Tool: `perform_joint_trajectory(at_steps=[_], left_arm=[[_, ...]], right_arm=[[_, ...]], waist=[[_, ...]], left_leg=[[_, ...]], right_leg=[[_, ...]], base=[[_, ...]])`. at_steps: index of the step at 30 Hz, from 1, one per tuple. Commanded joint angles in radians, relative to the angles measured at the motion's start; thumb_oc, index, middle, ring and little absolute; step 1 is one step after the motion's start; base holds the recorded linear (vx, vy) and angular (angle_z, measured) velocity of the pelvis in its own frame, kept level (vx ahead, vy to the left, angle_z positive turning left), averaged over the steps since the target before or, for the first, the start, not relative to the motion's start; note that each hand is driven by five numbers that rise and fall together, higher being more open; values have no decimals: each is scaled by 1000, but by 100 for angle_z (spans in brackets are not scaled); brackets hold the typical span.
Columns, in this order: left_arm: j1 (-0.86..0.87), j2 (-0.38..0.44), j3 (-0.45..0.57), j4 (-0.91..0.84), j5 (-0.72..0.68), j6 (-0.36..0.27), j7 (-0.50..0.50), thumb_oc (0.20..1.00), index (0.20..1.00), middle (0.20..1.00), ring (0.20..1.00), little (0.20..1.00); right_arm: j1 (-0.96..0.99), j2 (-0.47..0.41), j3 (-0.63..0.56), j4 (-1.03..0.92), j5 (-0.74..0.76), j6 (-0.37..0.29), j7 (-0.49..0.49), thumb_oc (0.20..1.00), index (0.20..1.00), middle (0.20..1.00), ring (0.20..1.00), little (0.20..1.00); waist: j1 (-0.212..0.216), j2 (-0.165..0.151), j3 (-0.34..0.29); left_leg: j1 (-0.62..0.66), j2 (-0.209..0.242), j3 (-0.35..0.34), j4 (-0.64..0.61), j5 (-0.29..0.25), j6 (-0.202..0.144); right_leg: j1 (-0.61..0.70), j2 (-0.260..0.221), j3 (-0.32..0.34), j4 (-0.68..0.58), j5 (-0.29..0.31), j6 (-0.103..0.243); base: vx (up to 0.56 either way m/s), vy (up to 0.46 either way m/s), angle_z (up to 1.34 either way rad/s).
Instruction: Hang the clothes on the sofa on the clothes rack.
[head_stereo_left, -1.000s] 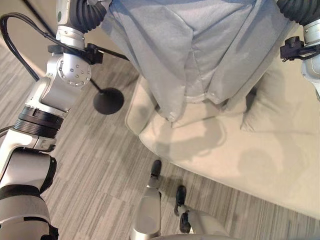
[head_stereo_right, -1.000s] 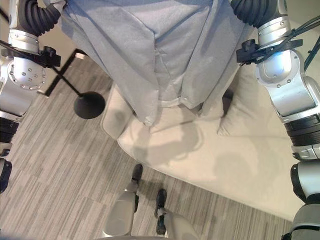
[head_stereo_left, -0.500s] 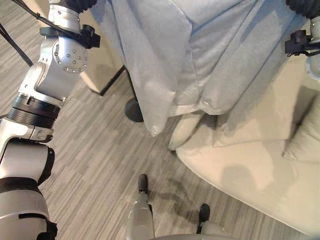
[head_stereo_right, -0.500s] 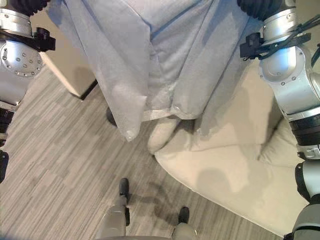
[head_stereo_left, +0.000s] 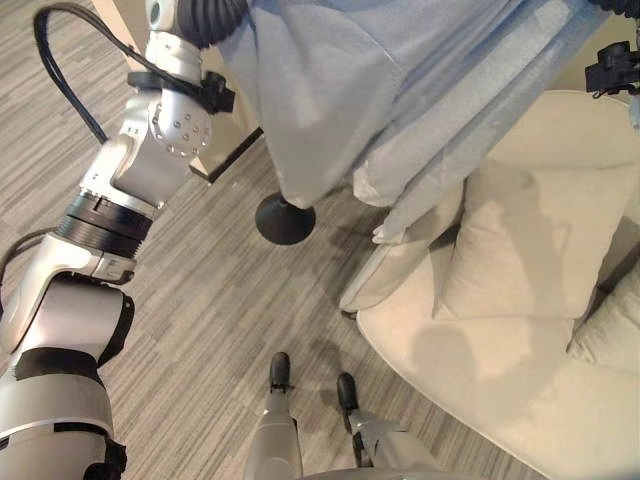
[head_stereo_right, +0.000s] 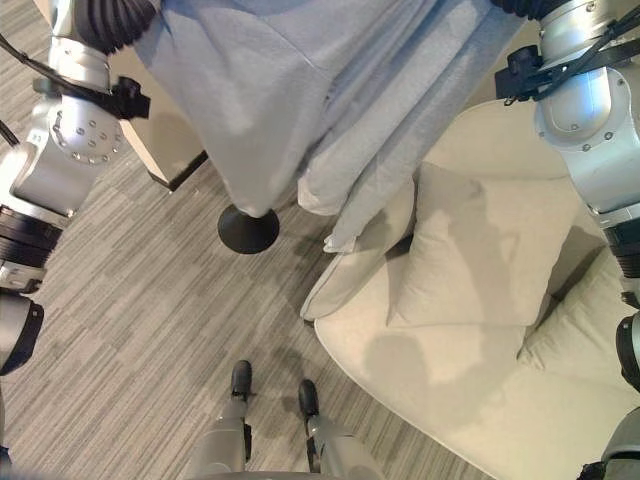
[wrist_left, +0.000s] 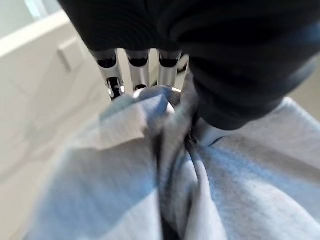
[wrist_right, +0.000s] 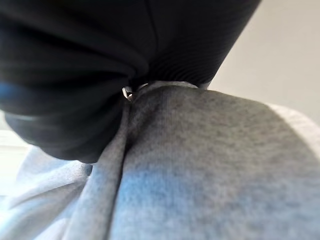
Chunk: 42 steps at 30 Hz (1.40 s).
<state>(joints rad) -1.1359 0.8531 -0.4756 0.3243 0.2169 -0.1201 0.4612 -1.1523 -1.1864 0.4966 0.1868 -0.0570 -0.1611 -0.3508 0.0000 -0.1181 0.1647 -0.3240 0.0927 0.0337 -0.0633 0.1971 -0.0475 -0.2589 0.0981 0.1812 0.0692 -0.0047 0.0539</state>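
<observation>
Grey garment (head_stereo_left: 400, 90): held aloft, clear of the sofa (head_stereo_left: 520, 330), hem hanging beside the rack base (head_stereo_left: 285, 218). Left hand (wrist_left: 140, 75): fingers clamped on bunched cloth. Right hand (wrist_right: 100, 60): fingers pinching the cloth. Risk: the trailing hem may snag the rack, dragging cloth loose.

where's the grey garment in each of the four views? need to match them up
Left eye view: grey garment hangs from the top edge, centre to right, above the sofa.
Right eye view: same, top centre.
Left wrist view: bunched cloth under the left hand, whose fingers curl on it.
Right wrist view: cloth below the right hand's dark cover.
Shared landmark: round black base on the floor.
</observation>
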Motion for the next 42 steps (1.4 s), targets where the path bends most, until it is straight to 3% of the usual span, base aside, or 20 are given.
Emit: perform_joint_trajectory(at_steps=[1, 4, 5, 7, 9, 10, 12, 14, 16, 17, 18, 21, 24, 27, 32, 35, 36, 37, 38, 42], left_arm=[[-87, -42, 60, 26, 3, -24, 18, 200, 200, 200, 200, 200], [-72, -94, 61, 30, -6, -27, 5, 200, 200, 200, 200, 200], [-66, -111, 69, 27, -8, -27, -1, 200, 200, 200, 200, 200], [-37, -147, 98, 10, -12, -31, -15, 200, 200, 200, 200, 200], [-31, -171, 105, 12, -17, -30, -24, 200, 200, 200, 200, 200], [-41, -193, 89, 26, -24, -27, -16, 200, 200, 200, 200, 200], [-64, -201, 76, 34, -30, -27, -7, 200, 200, 200, 200, 200], [-94, -205, 64, 43, -31, -29, 9, 200, 200, 200, 200, 200], [-118, -184, 49, 41, -33, -34, 18, 200, 200, 200, 200, 200], [-127, -146, 35, 34, -37, -39, 31, 200, 200, 200, 200, 200], [-112, -140, 45, 26, -36, -43, 39, 200, 200, 200, 200, 200], [-99, -143, 68, 10, -30, -51, 46, 200, 200, 200, 200, 200], [-134, -132, 39, 19, -17, -47, 57, 200, 200, 200, 200, 200], [-140, -95, 53, -6, -3, -37, 63, 200, 200, 200, 200, 200], [-143, -48, 64, -33, 24, -23, 78, 200, 200, 200, 200, 200], [-129, -38, 88, -65, 38, -18, 71, 200, 200, 200, 200, 200], [-123, -40, 99, -69, 38, -20, 68, 200, 200, 200, 200, 200], [-117, -49, 112, -70, 36, -25, 60, 200, 200, 200, 200, 200], [-92, -34, 114, -77, 56, -17, 57, 200, 200, 200, 200, 200], [-98, -87, 118, -93, 47, -34, 39, 200, 200, 200, 200, 200]], right_arm=[[-28, -60, -109, 7, 56, -14, -45, 200, 200, 200, 200, 200], [-26, -112, -106, -5, 51, -22, -38, 200, 200, 200, 200, 200], [-21, -129, -106, -10, 53, -22, -35, 200, 200, 200, 200, 200], [23, -149, -141, -42, 50, -25, -25, 200, 200, 200, 200, 200], [81, -148, -174, -48, 47, -22, -20, 200, 200, 200, 200, 200], [147, -133, -219, -60, 36, -15, -23, 200, 200, 200, 200, 200], [174, -126, -246, -64, 32, -11, -28, 200, 200, 200, 200, 200], [201, -123, -286, -80, 33, -13, -35, 200, 200, 200, 200, 200], [199, -128, -303, -91, 40, -30, -44, 200, 200, 200, 200, 200], [161, -134, -286, -79, 48, -37, -52, 200, 200, 200, 200, 200], [161, -127, -283, -63, 46, -35, -61, 200, 200, 200, 200, 200], [183, -102, -300, -77, 43, -23, -40, 200, 200, 200, 200, 200], [130, -88, -267, -80, 30, -18, -41, 200, 200, 200, 200, 200], [56, -55, -229, -65, 15, -11, -50, 200, 200, 200, 200, 200], [-36, -43, -157, -55, -29, 13, -55, 200, 200, 200, 200, 200], [-61, -36, -136, -51, -29, 12, -50, 200, 200, 200, 200, 200], [-51, -38, -146, -54, -27, 9, -46, 200, 200, 200, 200, 200], [-21, -41, -173, -53, -29, 5, -49, 200, 200, 200, 200, 200], [-6, -58, -180, -51, -66, 18, -71, 200, 200, 200, 200, 200], [102, -39, -263, -78, -64, 12, -53, 200, 200, 200, 200, 200]], waist=[[-17, -9, -19], [-32, -9, -1], [-40, -8, 9], [-63, -11, 23], [-75, -34, 25], [-83, -62, 26], [-84, -63, 23], [-83, -61, 10], [-71, -36, -12], [-33, -13, -24], [-26, 3, -26], [-31, 46, -47], [-14, 35, -58], [2, 14, -71], [17, -6, -90], [12, -12, -92], [10, -8, -92], [-1, 6, -79], [-8, 7, -69], [-27, 21, -49]], left_leg=[[148, -159, 8, -24, -144, -14], [170, -161, 33, 56, -192, -17], [147, -162, 47, 157, -220, -30], [76, -135, 86, 419, -219, -64], [12, -118, 106, 613, -210, -57], [-87, -73, 90, 791, -238, -35], [-129, -44, 67, 810, -250, -29], [-134, 11, 22, 661, -233, -31], [-87, 54, -4, 365, -205, -53], [-37, 54, -62, 80, -63, -102], [-40, 53, -70, 29, -28, -117], [3, 40, -41, 11, -53, -121], [21, 4, 1, 10, -77, -101], [34, -29, 49, -11, -92, -78], [41, -55, 98, -21, -114, -47], [63, -53, 116, -24, -131, -38], [71, -50, 118, -24, -140, -37], [96, -53, 117, -24, -157, -32], [104, -59, 117, -24, -171, -26], [128, -66, 102, -24, -155, -30]], right_leg=[[16, 40, 20, -70, 73, 68], [16, 18, 8, -51, 77, 56], [28, 5, -8, -47, 71, 50], [58, -29, -41, -48, 66, 36], [66, -64, -52, -42, 53, 18], [67, -91, -56, -30, 36, 8], [61, -94, -63, -23, 24, 10], [69, -112, -64, -25, 5, 23], [93, -117, -63, -39, -19, 43], [112, -123, -44, -55, -33, 52], [136, -140, -43, -59, -48, 60], [158, -190, -32, -51, -66, 91], [157, -250, -25, -69, -27, 121], [131, -305, -11, -99, 72, 164], [103, -343, -17, -89, 185, 188], [90, -309, -1, -65, 219, 188], [81, -285, 6, -71, 201, 187], [20, -216, 7, -106, 150, 175], [6, -189, 4, -115, 127, 170], [22, -166, 34, -113, 113, 164]], base=[[108, -28, 54], [127, -45, 54], [114, -48, 63], [114, -60, 72], [111, -98, 121], [65, -63, 111], [83, 20, 42], [246, 155, 3], [424, 348, -35], [428, 433, -76], [424, 513, -91], [349, 408, -62], [277, 387, -69], [162, 287, -49], [105, 208, -14], [56, 82, -13], [94, 91, -17], [90, 66, -16], [82, 43, -21], [31, -41, 30]])
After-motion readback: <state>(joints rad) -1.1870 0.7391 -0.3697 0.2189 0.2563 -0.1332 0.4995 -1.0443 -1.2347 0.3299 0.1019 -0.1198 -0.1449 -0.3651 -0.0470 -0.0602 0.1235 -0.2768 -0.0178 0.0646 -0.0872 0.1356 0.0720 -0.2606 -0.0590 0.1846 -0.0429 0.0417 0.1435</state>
